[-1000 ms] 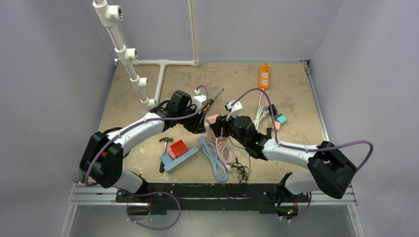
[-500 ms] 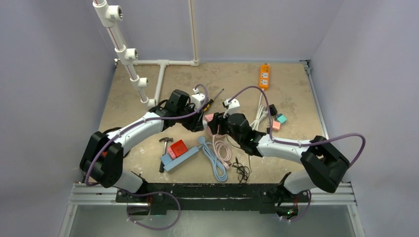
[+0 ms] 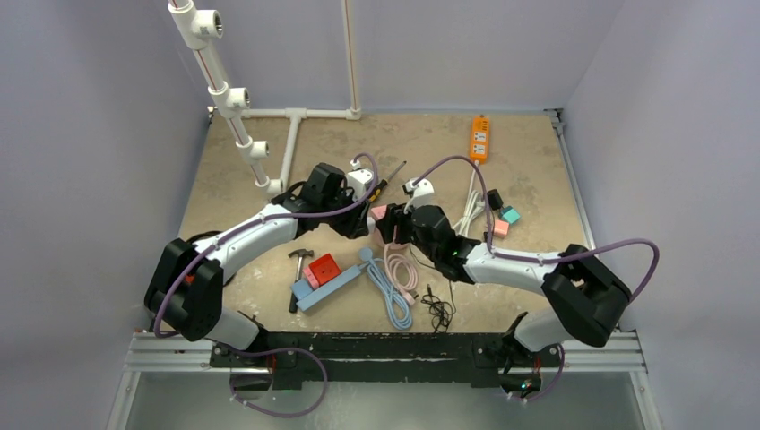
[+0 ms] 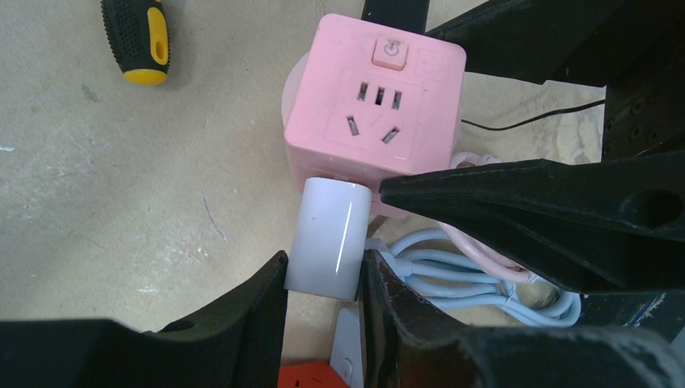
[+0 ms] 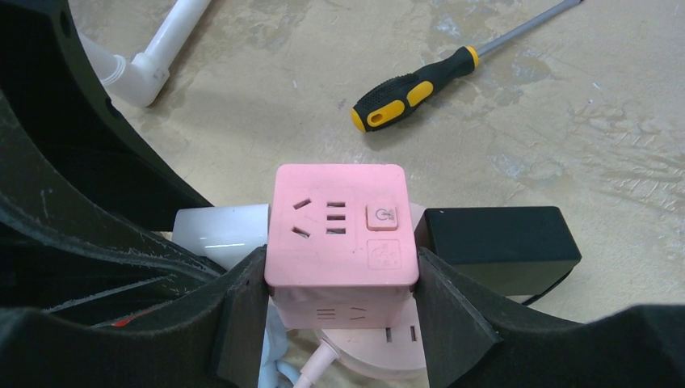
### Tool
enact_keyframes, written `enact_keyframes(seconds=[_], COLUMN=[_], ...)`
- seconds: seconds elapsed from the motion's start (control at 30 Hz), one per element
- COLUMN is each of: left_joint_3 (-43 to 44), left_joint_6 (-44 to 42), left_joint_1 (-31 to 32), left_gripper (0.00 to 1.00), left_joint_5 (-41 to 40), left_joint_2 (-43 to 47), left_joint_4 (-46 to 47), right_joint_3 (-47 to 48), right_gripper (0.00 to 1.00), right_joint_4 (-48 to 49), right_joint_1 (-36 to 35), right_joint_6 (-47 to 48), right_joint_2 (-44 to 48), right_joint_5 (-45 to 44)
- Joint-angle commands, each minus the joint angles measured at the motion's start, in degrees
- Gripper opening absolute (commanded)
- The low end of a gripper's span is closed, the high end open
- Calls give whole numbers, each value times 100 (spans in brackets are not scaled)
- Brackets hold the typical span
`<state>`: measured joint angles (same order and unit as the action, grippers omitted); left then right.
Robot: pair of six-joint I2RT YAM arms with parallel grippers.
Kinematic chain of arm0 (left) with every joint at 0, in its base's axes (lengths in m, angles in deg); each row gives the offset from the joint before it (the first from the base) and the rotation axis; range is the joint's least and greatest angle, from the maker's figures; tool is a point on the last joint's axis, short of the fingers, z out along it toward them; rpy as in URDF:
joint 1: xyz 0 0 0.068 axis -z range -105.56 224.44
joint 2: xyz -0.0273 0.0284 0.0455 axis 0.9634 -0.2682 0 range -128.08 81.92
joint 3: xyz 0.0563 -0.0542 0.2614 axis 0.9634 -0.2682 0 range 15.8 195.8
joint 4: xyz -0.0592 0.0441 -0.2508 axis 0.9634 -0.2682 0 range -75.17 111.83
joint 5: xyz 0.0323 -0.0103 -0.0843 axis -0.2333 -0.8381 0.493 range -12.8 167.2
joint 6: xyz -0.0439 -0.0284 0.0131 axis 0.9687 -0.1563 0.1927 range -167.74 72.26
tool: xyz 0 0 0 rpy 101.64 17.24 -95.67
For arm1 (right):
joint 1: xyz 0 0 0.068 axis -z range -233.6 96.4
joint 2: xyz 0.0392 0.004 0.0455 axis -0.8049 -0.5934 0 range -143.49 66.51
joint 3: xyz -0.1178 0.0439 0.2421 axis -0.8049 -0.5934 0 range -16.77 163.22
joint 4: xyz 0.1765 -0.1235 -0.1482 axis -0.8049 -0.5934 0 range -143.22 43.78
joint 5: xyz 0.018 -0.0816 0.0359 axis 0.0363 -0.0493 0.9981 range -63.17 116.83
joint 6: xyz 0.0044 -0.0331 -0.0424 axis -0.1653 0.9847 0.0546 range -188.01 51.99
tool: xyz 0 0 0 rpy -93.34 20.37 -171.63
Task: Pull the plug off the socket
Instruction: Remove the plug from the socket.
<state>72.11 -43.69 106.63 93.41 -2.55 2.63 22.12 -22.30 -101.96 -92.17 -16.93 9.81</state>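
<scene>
Top external view: fixed high above and behind the arm bases, looking down and forward over the whole table (image 3: 421, 143); bases along the lower edge.
Left wrist view: very near, looking down past the left hand (image 4: 323, 283); pink socket cube (image 4: 376, 105) at upper centre.
Right wrist view: very near, looking down past the right hand (image 5: 343, 299), facing the cube from the opposite side.
Shared field: cube, white plug (image 4: 327, 238) and screwdriver (image 5: 412, 93) appear in both wrist views; the overhead view shows them small at frame centre.
</scene>
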Motion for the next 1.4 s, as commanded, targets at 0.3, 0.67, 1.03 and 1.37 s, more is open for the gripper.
enact_keyframes(seconds=[0.3,0.67,1.03,1.37], left_joint_3=[186,47,-32,-32], left_joint_6=[212,92,-29,53], left_joint_1=[-538,-336,51,49], left_gripper=[0,0,0,0], left_joint_5=[-1320,-389,-341,-747], left_joint_2=[-30,98,378,580], left_joint_4=[28,287,334,312], right_joint_3=[-662,-308,101,-217], right_gripper=[0,0,0,0], right_joint_4=[247,-379,-688,-97], right_joint_1=[90,90,90,90], right_joint_6=[819,230,-9,448], right_joint_2=[1010,637,-38,256], right_joint_5=[493,-487,-855,-162])
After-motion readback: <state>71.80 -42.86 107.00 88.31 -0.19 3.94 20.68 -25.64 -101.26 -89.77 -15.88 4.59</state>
